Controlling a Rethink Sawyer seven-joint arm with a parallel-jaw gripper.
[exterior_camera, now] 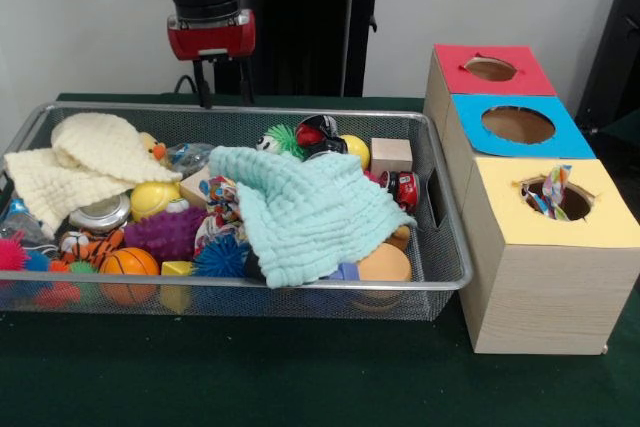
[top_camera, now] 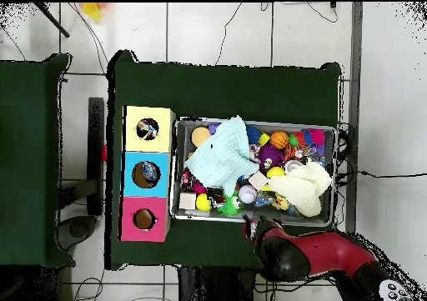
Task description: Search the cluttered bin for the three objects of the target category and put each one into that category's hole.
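The wire mesh bin [exterior_camera: 250,285] is full of toys; it also shows in the overhead view [top_camera: 338,173]. One white dotted wrapper [exterior_camera: 222,197] lies in the middle of the bin, partly under the mint cloth's left edge. Another dotted wrapper [exterior_camera: 553,190] sticks out of the yellow box's hole, also seen from overhead [top_camera: 148,129]. A pale crinkled packet [exterior_camera: 190,157] lies by the cream cloth near the far wall. My gripper [exterior_camera: 225,97] hangs open and empty above the bin's far rim, left of centre; the overhead view shows it just outside the rim [top_camera: 250,227].
A mint waffle cloth [exterior_camera: 305,212] covers the bin's middle and a cream waffle cloth [exterior_camera: 85,162] its left end. Balls, spiky toys, a wooden block [exterior_camera: 390,155] and a tin lie around them. Red [exterior_camera: 490,69], blue [exterior_camera: 517,125] and yellow [exterior_camera: 560,247] boxes stand right of the bin.
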